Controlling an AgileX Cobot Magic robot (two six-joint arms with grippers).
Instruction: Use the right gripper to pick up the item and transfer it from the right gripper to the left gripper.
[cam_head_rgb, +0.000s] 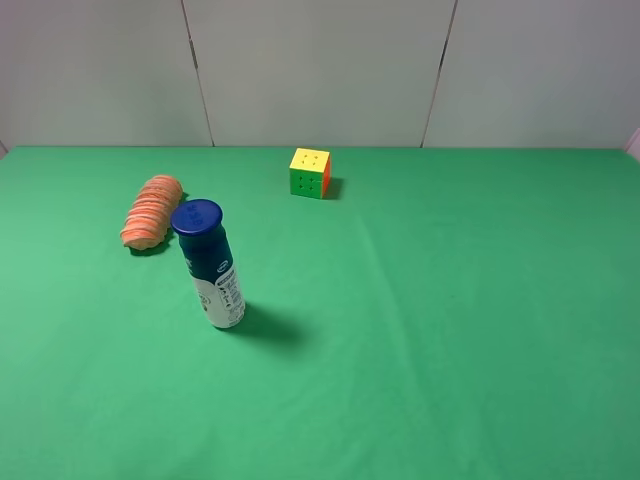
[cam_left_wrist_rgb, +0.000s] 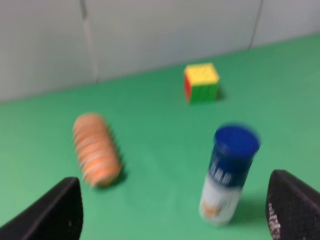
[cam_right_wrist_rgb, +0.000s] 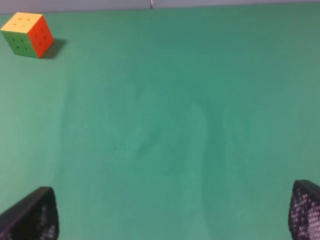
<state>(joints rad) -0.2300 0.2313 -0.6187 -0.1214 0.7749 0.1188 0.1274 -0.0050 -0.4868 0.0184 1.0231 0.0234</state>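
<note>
Three objects on the green cloth (cam_head_rgb: 450, 330), all in its left and middle; the whole right half and the near strip lie bare. Nearest: white bottle (cam_head_rgb: 212, 268) with blue cap, upright. Just behind it to the left, the orange ribbed roll (cam_head_rgb: 151, 212) lies on the cloth, touching nothing, close to the bottle. Farthest: puzzle cube (cam_head_rgb: 310, 173), near the back wall, well apart from both.

The high view shows neither arm. Left wrist view, blurred: left gripper (cam_left_wrist_rgb: 175, 215) spread wide, empty, fingers framing roll and bottle ahead of it. Right wrist view: right gripper (cam_right_wrist_rgb: 175, 220) spread wide, empty, over bare cloth; only the cube shows there, the roll out of its sight.
</note>
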